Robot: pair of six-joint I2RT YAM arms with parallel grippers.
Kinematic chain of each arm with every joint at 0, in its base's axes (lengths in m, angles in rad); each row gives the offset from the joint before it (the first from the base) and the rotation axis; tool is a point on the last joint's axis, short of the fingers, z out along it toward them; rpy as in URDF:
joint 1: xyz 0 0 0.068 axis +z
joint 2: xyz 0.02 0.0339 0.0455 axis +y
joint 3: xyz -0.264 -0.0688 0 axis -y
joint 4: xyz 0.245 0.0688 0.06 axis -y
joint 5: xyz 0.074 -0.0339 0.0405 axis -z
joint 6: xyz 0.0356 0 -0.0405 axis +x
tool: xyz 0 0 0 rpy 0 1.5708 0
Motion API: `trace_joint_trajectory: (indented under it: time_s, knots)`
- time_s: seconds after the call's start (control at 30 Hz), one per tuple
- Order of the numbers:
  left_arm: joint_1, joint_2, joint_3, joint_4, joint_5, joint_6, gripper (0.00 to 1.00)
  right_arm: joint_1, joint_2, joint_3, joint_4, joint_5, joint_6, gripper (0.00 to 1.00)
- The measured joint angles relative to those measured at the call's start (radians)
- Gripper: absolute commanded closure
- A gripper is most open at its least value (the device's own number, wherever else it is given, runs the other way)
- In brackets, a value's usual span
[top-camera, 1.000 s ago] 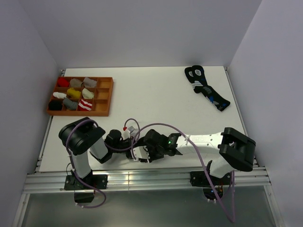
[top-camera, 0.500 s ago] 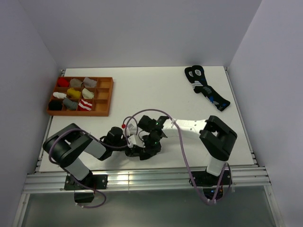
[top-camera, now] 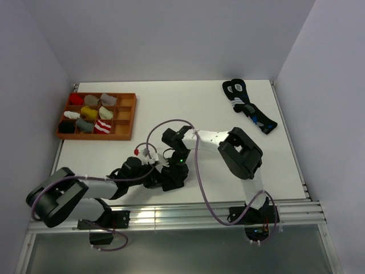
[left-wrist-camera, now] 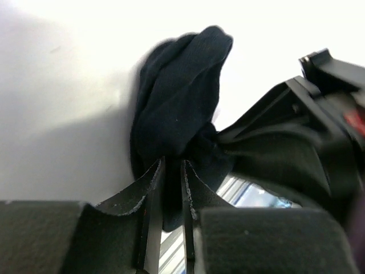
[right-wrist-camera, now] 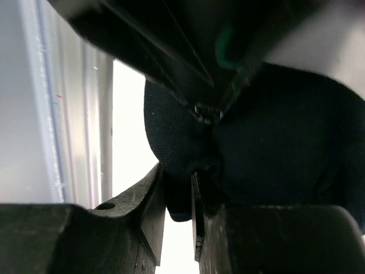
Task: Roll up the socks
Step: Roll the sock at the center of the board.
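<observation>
Black sock is bunched into a lump at the table's near edge, about mid-width, with both grippers on it.

Left gripper: jaws almost together, pinching a fold at the sock's lower end.
Right gripper: same on the same sock, jaws nearly closed on a fold, coming in from the opposite side.

Red-and-white striped sock looks like a bundle in the tray at the far left corner of the table. It's in the near row, third compartment from the left.

Handling, my read:
- Light, limp knit with no stiffness, so it will likely sag and unroll once the grip lets go.
- Not fragile and not slippery on the pads, but a thin fold can slide out.
- Better to take the full thickness of the roll across its middle, not a single layer at an edge.

Hard to make out:
- Top view hides the sock under both wrists.
- Wrist views are too close. Can't tell cuff from toe, how many turns are rolled, or whether the lump rests on the table or hangs just off it.
- The upper part of the right wrist view is blocked by the other arm's hardware.
</observation>
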Motion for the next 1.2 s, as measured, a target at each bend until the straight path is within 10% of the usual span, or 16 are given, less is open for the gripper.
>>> trace_joint_trajectory:
  time_s: [0.5,0.9,1.2]
  knots:
    - [-0.062,-0.651,-0.137,-0.214,-0.253,0.146,0.73,-0.07,0.238,0.213,-0.344,-0.093,-0.007,0.72]
    - [-0.384,-0.415,-0.069,-0.14,-0.459,0.349,0.61,-0.08,0.328,0.309,-0.47,-0.084,-0.011,0.71]
    - [-0.409,-0.215,0.079,-0.062,-0.49,0.479,0.55,-0.105,0.343,0.31,-0.504,-0.067,-0.007,0.7]
